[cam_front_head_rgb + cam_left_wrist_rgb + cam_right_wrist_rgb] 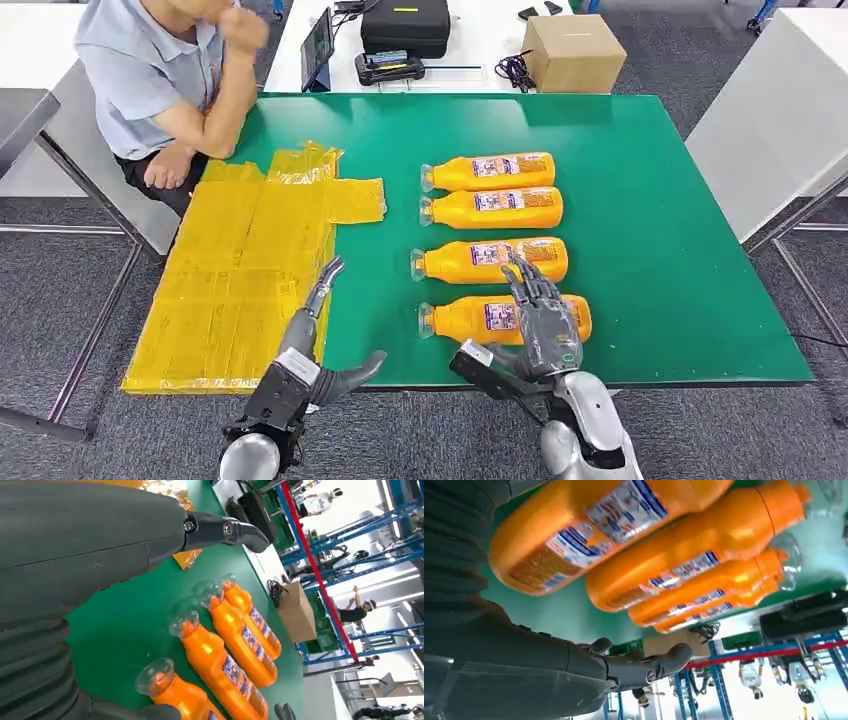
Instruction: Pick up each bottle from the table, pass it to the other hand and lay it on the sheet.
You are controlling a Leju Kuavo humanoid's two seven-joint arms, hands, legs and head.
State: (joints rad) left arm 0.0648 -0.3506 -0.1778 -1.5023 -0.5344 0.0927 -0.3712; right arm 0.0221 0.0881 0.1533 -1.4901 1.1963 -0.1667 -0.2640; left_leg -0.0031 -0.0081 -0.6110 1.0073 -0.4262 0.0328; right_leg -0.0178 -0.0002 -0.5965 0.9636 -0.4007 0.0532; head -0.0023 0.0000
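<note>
Orange plastic bottles, four lying in a column at frame centre on the green table (680, 250); the nearest bottle (470, 318) sits under the right hand (540, 315), fingers spread, empty. Wrap its body squarely before lifting. Left hand (318, 355) waits spread by the yellow sheet (230, 270).

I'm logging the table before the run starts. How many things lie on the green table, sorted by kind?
Orange bottles: 4, lying on their sides in a row
Yellow sheets: 1
Total: 5

The right hand is above the nearest bottle; the left hand is open at the sheet's edge.
</note>
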